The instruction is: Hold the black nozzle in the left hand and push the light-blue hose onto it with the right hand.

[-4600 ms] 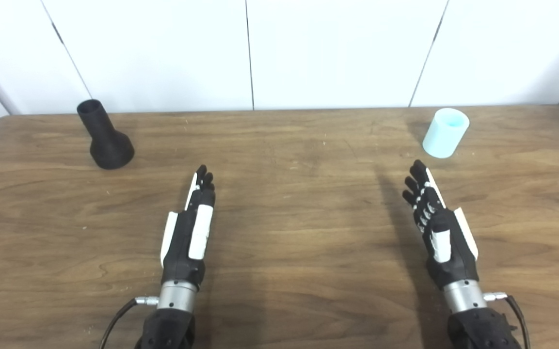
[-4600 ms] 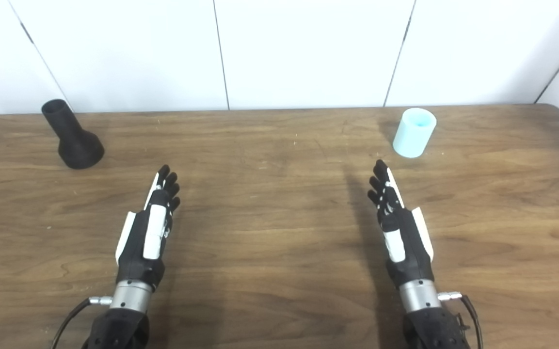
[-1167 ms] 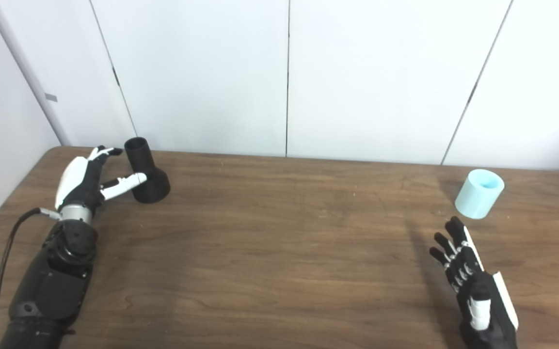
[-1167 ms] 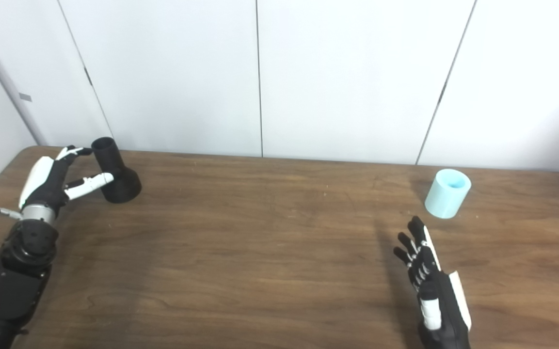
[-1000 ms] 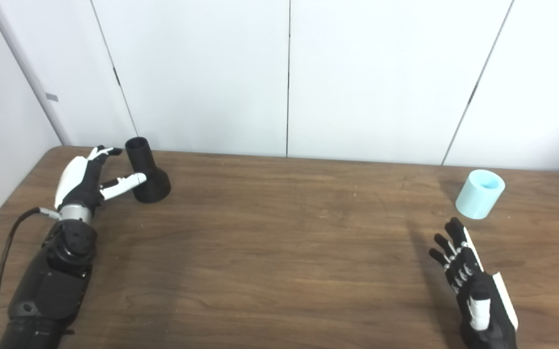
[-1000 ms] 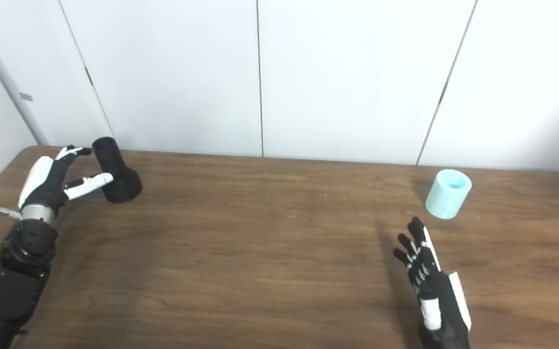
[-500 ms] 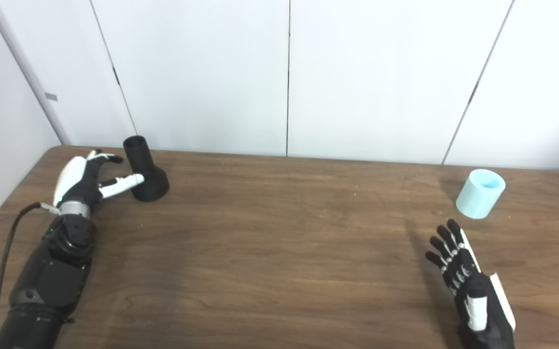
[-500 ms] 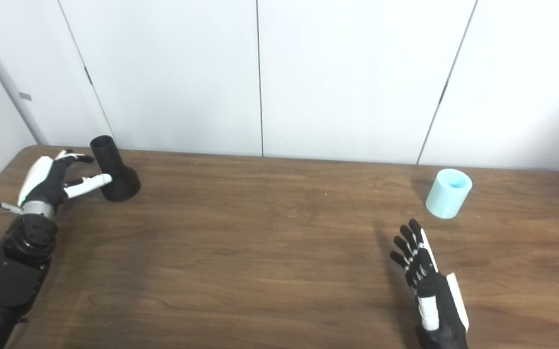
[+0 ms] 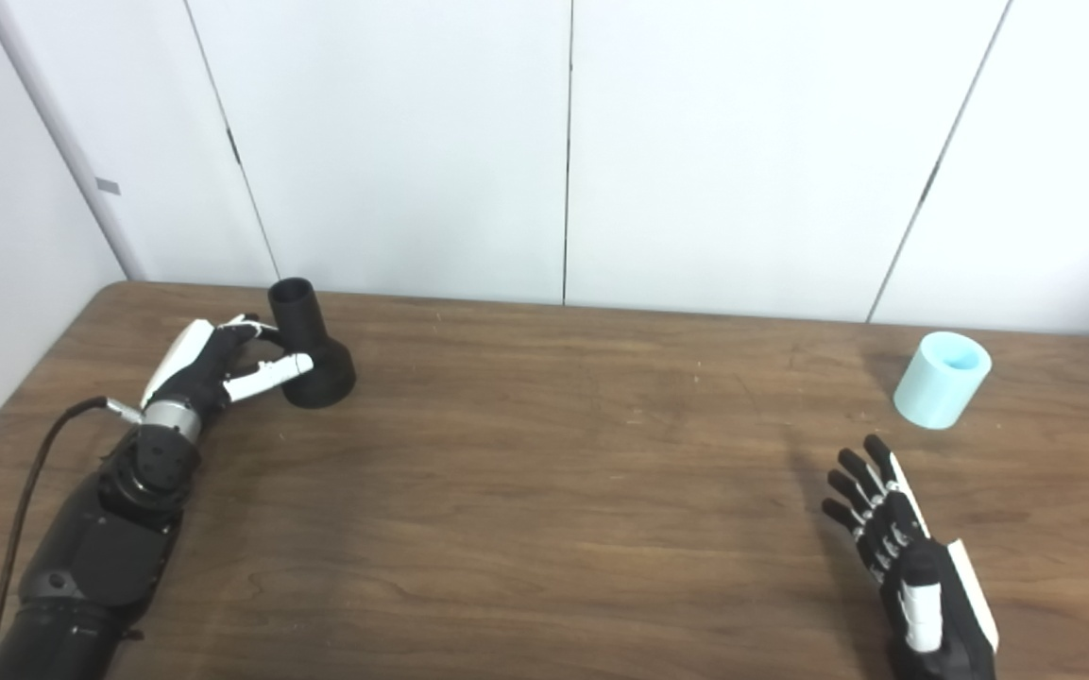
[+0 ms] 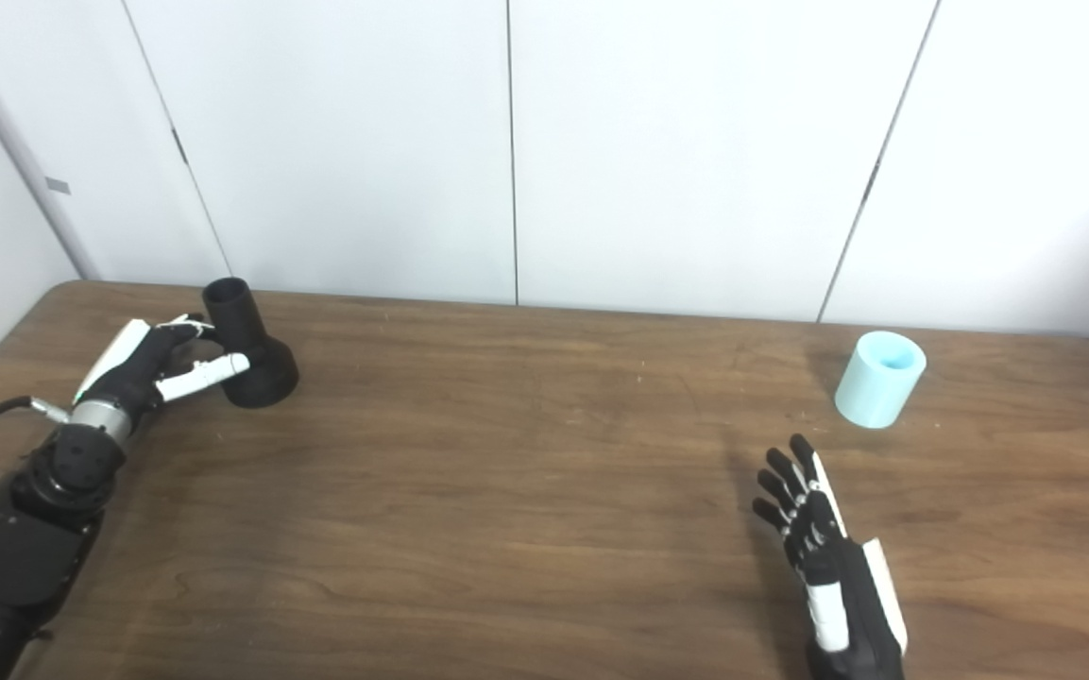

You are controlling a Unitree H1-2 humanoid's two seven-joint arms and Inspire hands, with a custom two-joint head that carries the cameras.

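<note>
White wall panels stood behind a brown wooden table (image 9: 544,491) that filled the lower part of both views; nearest the camera, at the right, the right hand (image 9: 903,557) hovered low over the wood with its fingers spread and empty, palm turned inward; the light-blue hose (image 9: 943,380), a short stub of tube standing on end with its open mouth up, sat just beyond those fingertips, near but plainly apart from them. At the left the dark forearm ran up from the bottom edge to the left hand (image 9: 218,364), which was wide, thumb and fingers parted around the neck of the black nozzle (image 9: 311,346); the white-tipped thumb lay against or just beside the flared base, and I could not tell whether the fingers above touched the neck; nothing showed a closed grasp. The nozzle stood upright on its wide end near the far left of the table, narrow mouth up, well apart from the hose. By my judgement the step in hand was the grasp of the nozzle, not yet made; the next move called for the left fingers to close on the neck, firmly and without tipping it, before any lift; the right hand had its own short reach to the hose ahead.
</note>
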